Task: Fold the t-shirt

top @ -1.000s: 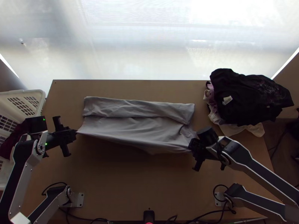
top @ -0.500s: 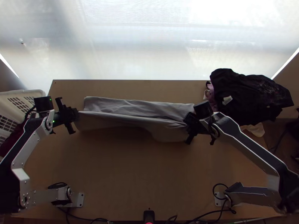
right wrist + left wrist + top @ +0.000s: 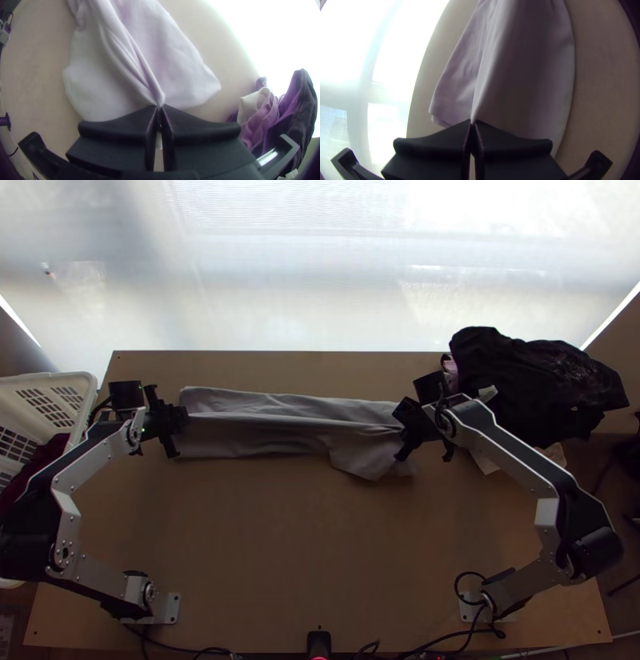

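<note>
The grey t-shirt lies as a long folded strip across the table's far half, a raised ridge running between the two grippers. At its left end is my left gripper, and at its right end my right gripper. In the left wrist view, the left gripper is shut on a pinch of the t-shirt. The right wrist view has the right gripper shut on a gathered part of the t-shirt, with cloth hanging on both sides of the pinch.
A pile of dark and light clothes lies at the table's far right, close to the right gripper. A white basket with dark red cloth stands at the left edge. The table's near half shows bare wood.
Both grippers have moved up the picture toward the table's far edge, the left one also rightward, carrying the t-shirt's near edge over the rest. The strip of cloth has become narrower.
</note>
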Controlling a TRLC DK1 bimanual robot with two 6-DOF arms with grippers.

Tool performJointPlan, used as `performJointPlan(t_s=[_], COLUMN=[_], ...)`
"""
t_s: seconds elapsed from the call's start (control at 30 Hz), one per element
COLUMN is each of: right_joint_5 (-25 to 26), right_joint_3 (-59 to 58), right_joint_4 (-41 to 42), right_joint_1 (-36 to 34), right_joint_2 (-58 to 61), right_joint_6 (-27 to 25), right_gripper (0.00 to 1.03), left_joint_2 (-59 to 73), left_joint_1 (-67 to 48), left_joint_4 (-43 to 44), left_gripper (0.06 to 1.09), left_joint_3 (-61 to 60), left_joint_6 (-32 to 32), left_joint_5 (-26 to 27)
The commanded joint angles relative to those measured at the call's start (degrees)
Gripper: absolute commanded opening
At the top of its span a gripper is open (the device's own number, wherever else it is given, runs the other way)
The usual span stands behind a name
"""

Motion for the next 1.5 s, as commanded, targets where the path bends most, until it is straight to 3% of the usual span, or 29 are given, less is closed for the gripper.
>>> performJointPlan(t_s=[0.0,0.6,0.67,0.73,0.77,0.8,0.87,0.97,1.1,1.47], right_joint_5=[0.1,0.1,0.1,0.2,0.5,0.8,1.1,1.8,2.1,2.3], right_joint_3=[5.6,14.0,14.0,13.6,13.5,13.4,13.2,12.7,12.6,9.7], right_joint_4=[0.1,4.0,4.0,4.0,4.0,4.0,3.9,3.4,3.3,2.6], right_joint_1=[-3.8,2.4,2.3,2.0,1.9,1.6,0.9,-0.2,-1.7,-5.7], right_joint_2=[3.5,16.9,17.6,17.8,17.8,17.7,17.2,15.8,14.0,9.9], right_joint_6=[-3.5,0.1,0.1,0.6,0.8,0.9,1.6,1.7,1.6,-0.9], right_gripper=[0.03,0.03,0.05,0.14,0.2,0.27,0.45,0.64,0.97,0.98], left_joint_2=[5.2,14.4,14.8,14.9,14.8,14.8,14.8,14.1,12.2,6.3], left_joint_1=[-0.9,-3.3,-3.1,-3.2,-3.1,-3.1,-2.1,-0.1,2.5,4.9], left_joint_4=[2.2,9.0,9.2,9.2,9.2,9.5,9.8,10.0,9.8,7.3], left_gripper=[0.1,0.1,0.16,0.24,0.36,0.54,1.05,1.04,1.04,1.04], left_joint_3=[2.2,6.7,6.9,6.8,6.7,6.7,6.7,6.6,6.2,5.4], left_joint_6=[1.4,-0.3,-0.3,-0.3,-0.3,-0.3,-0.1,1.5,4.3,5.2], left_joint_5=[-1.0,-2.0,-2.0,-2.3,-2.4,-2.9,-3.2,-3.2,-2.8,1.4])
